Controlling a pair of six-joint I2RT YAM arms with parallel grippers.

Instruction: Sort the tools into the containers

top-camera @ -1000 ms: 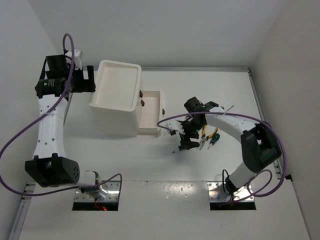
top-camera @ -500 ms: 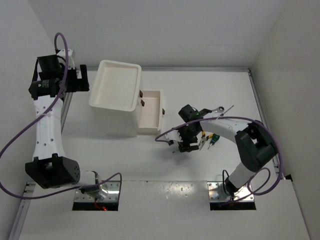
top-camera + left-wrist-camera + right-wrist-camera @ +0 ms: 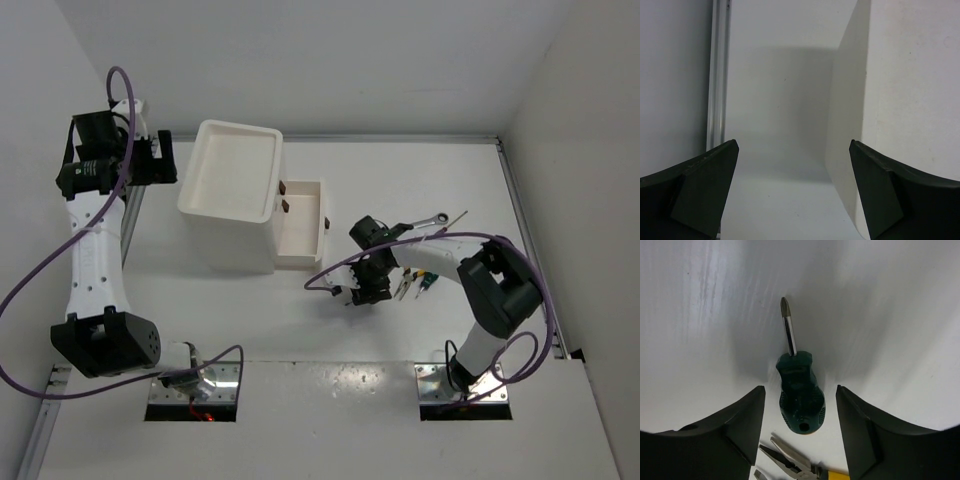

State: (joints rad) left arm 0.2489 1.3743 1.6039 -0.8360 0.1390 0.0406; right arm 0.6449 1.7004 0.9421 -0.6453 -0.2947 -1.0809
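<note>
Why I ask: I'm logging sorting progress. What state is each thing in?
white plastic drawer box: one drawer pulled out.
stubby green-handled screwdriver: lying flat between the right tool's fingers, not gripped.
yellow-handled pliers: lying flat, untouched.
silver metal wrench: lying flat, untouched.
left tool: open, empty.
right tool: open.

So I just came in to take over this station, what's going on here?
The right gripper is down over a stubby green-handled screwdriver lying on the table, its jaws open on either side and not yet gripping. A wrench and yellow-handled pliers lie close by. The white box has one drawer pulled out. The left gripper hangs open and empty beside the box.
</note>
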